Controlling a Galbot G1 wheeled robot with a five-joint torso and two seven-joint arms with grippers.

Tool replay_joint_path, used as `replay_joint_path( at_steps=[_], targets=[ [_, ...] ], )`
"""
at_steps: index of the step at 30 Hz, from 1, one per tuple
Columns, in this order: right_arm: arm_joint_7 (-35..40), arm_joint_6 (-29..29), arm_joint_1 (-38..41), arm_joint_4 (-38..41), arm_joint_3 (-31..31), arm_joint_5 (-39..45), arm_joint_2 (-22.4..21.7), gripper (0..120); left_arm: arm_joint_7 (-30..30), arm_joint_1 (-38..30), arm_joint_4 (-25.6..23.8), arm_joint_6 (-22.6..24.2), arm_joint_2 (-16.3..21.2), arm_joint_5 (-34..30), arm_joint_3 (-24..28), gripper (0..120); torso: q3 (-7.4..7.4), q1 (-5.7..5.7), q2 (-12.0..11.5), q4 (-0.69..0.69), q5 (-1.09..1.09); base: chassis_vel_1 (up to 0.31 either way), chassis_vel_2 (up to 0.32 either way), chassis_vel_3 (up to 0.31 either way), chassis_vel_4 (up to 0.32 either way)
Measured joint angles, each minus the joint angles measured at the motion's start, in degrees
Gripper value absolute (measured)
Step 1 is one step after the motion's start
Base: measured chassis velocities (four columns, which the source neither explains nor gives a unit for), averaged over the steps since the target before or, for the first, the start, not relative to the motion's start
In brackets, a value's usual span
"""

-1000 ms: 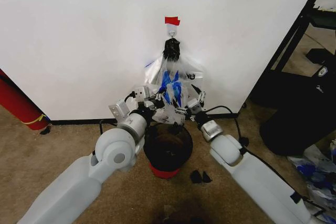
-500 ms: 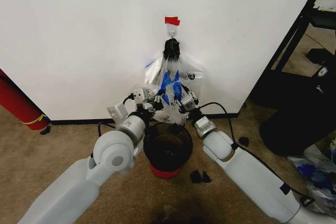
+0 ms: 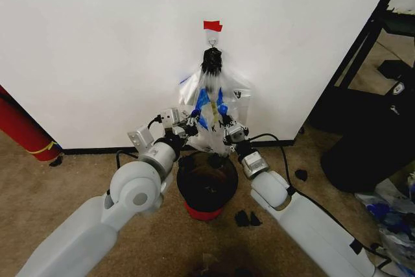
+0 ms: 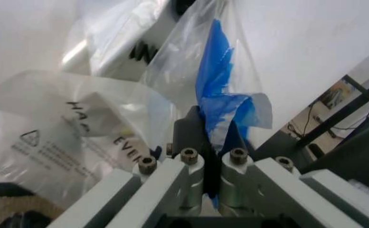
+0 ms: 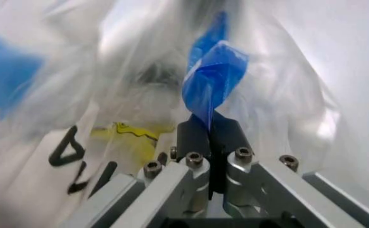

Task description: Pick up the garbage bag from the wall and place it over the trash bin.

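Note:
On the white wall (image 3: pixel 97 43), under a red tape patch (image 3: pixel 212 26), the translucent garbage bag (image 3: pixel 214 105) hangs from a small hook (image 3: pixel 212 42). It has black lettering and blue handles. Both arms reach up to its lower part. My left gripper (image 3: pixel 193 120) is shut on a blue handle strip (image 4: pixel 219 95). My right gripper (image 3: pixel 225 124) is shut on the other blue strip (image 5: pixel 212 80). A yellow print (image 5: pixel 130 135) shows through the plastic. Directly below the bag, on the carpet between my forearms, stands the dark round trash bin (image 3: pixel 207 180) with a red base (image 3: pixel 202 212).
A red cylinder (image 3: pixel 23 131) leans at the left by the black baseboard (image 3: pixel 97 150). A black rack (image 3: pixel 373 37) and a dark bulky object (image 3: pixel 369 144) stand at the right. More bags (image 3: pixel 392 215) lie on the floor at the right. Small black pieces (image 3: pixel 246 218) lie beside the bin.
My right gripper has closed on its blue strip. The blue handles, bunched together before, now spread apart between the two grippers.

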Motion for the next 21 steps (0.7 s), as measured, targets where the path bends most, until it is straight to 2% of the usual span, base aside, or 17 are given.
replay_joint_path(
  at_steps=[7, 14, 21],
  targets=[
    [0.76, -0.12, -6.15, 5.20, 5.10, 5.63, -1.04, 0, 0.24, 3.15, -2.00, 0.05, 1.57, -0.19, -1.33, 0, 0.00, 0.00, 0.00, 0.00, 0.01, 0.000, 0.000, 0.000, 0.000],
    [-2.42, 2.46, -14.66, 9.25, 12.43, 5.00, -1.13, 0, 0.28, 5.54, -3.00, 0.06, 1.81, 0.05, -1.45, 0, -0.01, 0.00, 0.00, -0.01, 0.01, 0.000, 0.000, 0.000, 0.000],
    [-4.16, 4.35, -20.61, 11.01, 16.63, 3.66, -0.81, 0, 0.74, 7.49, -3.86, 0.07, 1.84, 0.86, -1.92, 0, -0.01, 0.00, 0.00, -0.01, 0.01, 0.000, 0.000, 0.000, 0.000]
  ],
)
